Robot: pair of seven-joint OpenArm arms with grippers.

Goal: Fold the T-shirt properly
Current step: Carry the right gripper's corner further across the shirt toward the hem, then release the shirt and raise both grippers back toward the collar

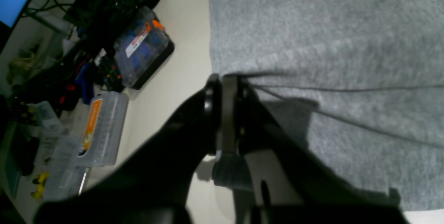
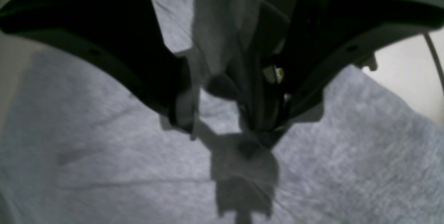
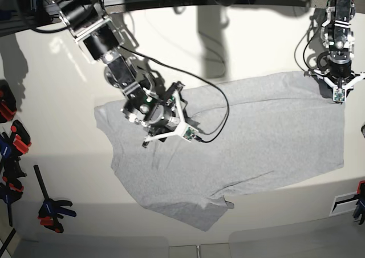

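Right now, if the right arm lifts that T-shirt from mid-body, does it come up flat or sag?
Probably sags: the T-shirt lies limp with creases, so it looks floppy. It is likely light, being thin fabric. If the right gripper, now open, pinched a fold, cloth would likely tent there, while the left gripper pins an edge.

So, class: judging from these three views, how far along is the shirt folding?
Early stage. Done: the T-shirt lies spread across the table, with no completed fold visible. In hand: the left gripper is clamped on the shirt's edge, and the right gripper sits mid-shirt with no cloth held between its jaws. Left: every fold, including the sleeve at the near edge.
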